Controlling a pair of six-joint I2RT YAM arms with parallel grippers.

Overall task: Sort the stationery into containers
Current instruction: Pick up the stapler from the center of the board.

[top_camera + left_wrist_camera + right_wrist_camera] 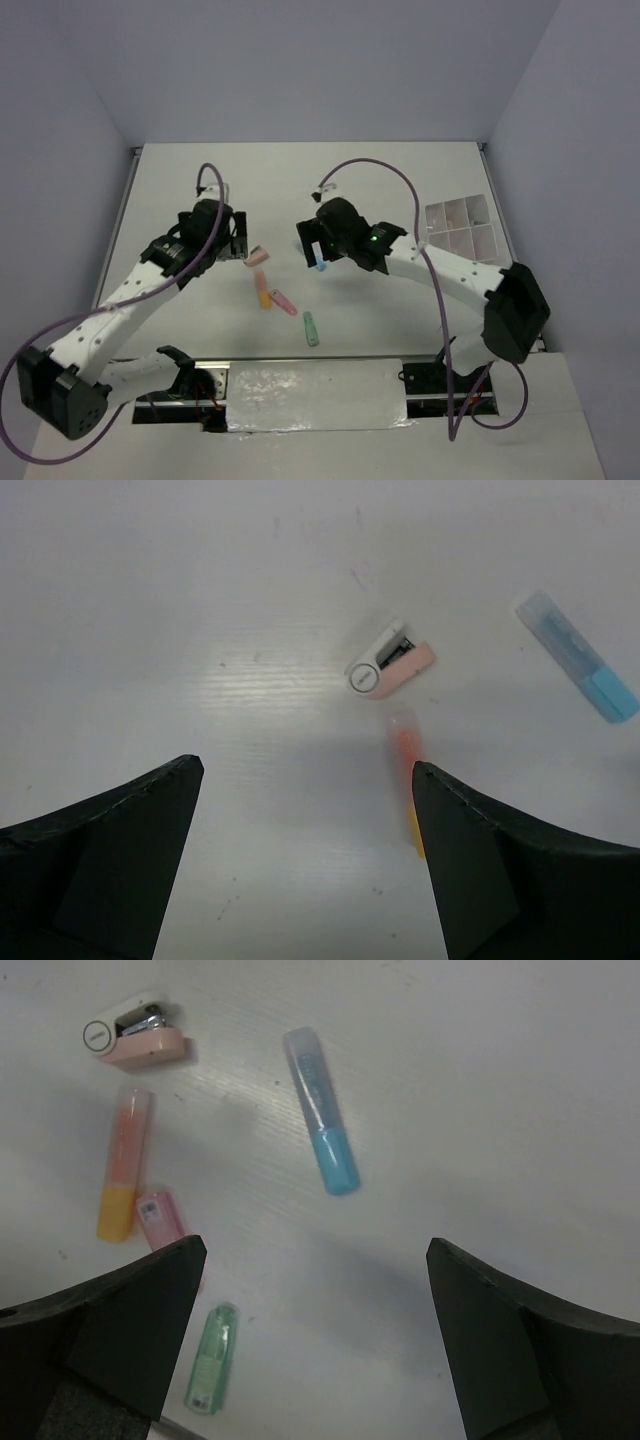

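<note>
The right gripper (pixel 315 1250) is hovering with jaws spread, the blue marker (pixel 320 1110) lying on the worktop (pixel 500 1080) just ahead. The left gripper (pixel 307 765), also spread, is hanging near a pink stapler (pixel 388 660). The white tray (pixel 461 227) is sitting well apart, far right.

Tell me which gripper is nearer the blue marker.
Right. The right gripper hovers almost over the blue marker; the left gripper sits farther off, beyond the pink stapler.

Stapler (pixel 258 256) and four markers (pixel 265 291) at table (pixel 380 180) middle, divided tray (pixel 460 227) well to their right.
</note>
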